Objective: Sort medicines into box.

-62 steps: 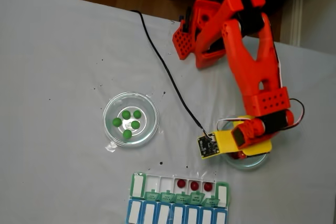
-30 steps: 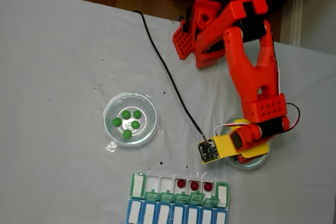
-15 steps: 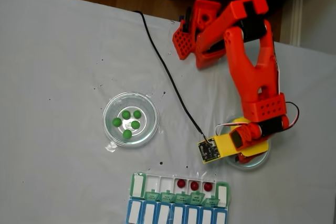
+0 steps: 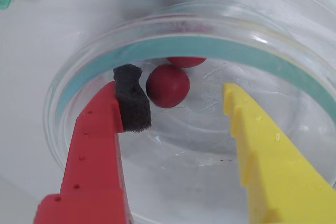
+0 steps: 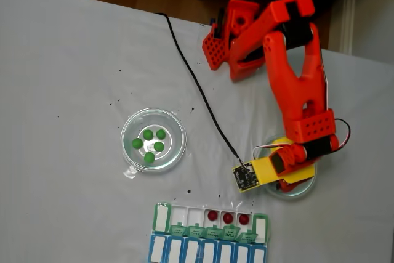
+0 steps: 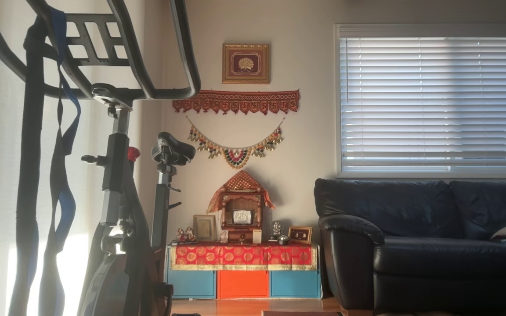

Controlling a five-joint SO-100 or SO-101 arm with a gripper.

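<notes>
In the wrist view my gripper [image 4: 179, 85] is open inside a clear round dish [image 4: 79, 77]. A dark red medicine ball [image 4: 168, 85] lies between the fingers, close to the black foam pad [image 4: 132, 100] of the red finger and well apart from the yellow finger [image 4: 252, 135]. A second red ball [image 4: 187, 61] sits just behind it. In the fixed view the gripper [image 5: 287, 180] hangs over that dish [image 5: 306, 190] at the right. The box [image 5: 161, 217] holds three red balls [image 5: 228, 218] in its open compartments. Several green balls [image 5: 149, 145] lie in the left dish [image 5: 126, 129].
A blue-lidded row [image 5: 206, 252] lies against the box's near side at the frame's bottom edge. A black cable [image 5: 194, 84] runs across the table to the wrist camera board [image 5: 244, 175]. The orange arm base [image 5: 231, 38] stands at the back.
The gripper head has shifted slightly down and left over the right dish. The balls and the box have not moved.
</notes>
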